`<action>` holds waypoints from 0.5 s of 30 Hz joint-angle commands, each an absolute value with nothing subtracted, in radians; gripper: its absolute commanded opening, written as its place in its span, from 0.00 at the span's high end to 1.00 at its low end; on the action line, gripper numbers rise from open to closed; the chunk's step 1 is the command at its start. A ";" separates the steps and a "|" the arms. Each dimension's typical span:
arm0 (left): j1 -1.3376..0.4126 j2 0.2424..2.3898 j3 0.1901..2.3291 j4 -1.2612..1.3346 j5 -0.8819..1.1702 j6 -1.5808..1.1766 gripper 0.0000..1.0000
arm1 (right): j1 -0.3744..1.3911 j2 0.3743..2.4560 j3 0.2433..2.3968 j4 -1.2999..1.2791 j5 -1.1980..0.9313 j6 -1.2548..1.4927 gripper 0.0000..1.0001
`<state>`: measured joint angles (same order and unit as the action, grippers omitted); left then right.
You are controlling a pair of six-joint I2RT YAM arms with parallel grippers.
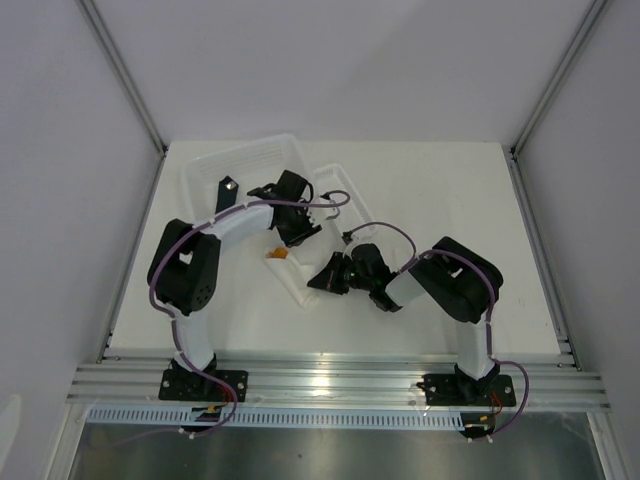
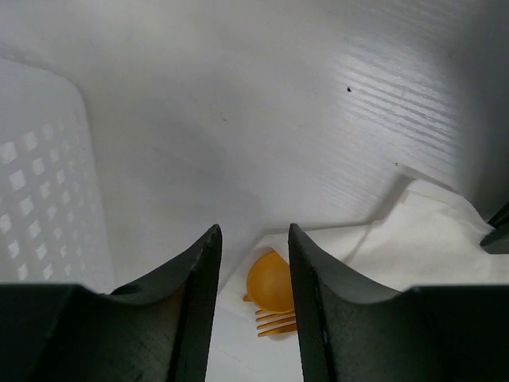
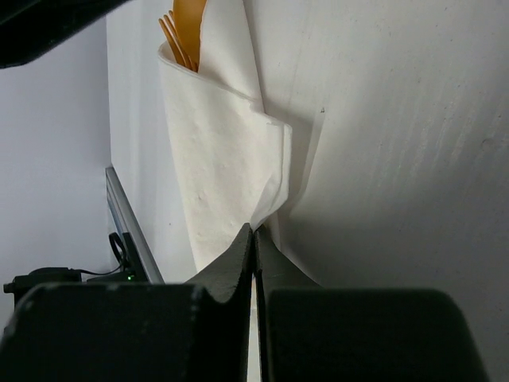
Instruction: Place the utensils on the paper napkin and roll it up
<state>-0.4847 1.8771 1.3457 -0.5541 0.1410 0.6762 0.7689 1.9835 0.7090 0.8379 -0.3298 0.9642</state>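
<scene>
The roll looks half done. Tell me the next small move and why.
Probably push the right pincer, shut at the napkin edge, on across to roll another turn. The napkin is only loosely folded around the utensils, whose ends stick out, and the left pincer stands open above them, holding nothing.

Left arm (image 1: 238, 221), white-and-black: elbow folded out left, forearm reaching forward-right. Left gripper (image 2: 253, 239), black two-finger, points down with jaws parted. Right arm (image 1: 458, 285) doubles back toward centre. Right gripper (image 3: 254, 235) sits low, jaws pressed tight together.
</scene>
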 commanded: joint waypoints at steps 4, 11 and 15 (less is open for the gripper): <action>-0.459 1.884 1.401 -0.729 0.251 0.611 0.50 | 0.776 1.956 0.696 0.782 -0.288 0.931 1.00; -0.449 1.934 1.430 -0.805 0.241 0.588 0.48 | 0.784 1.947 0.709 0.773 -0.284 0.913 1.00; -0.445 1.962 1.453 -0.808 0.261 0.600 0.49 | 0.788 1.937 0.709 0.764 -0.275 0.904 1.00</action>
<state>-0.4572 1.9415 1.3956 -0.7811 0.2222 0.6167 0.7780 1.9686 0.7090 0.8158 -0.3061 0.9421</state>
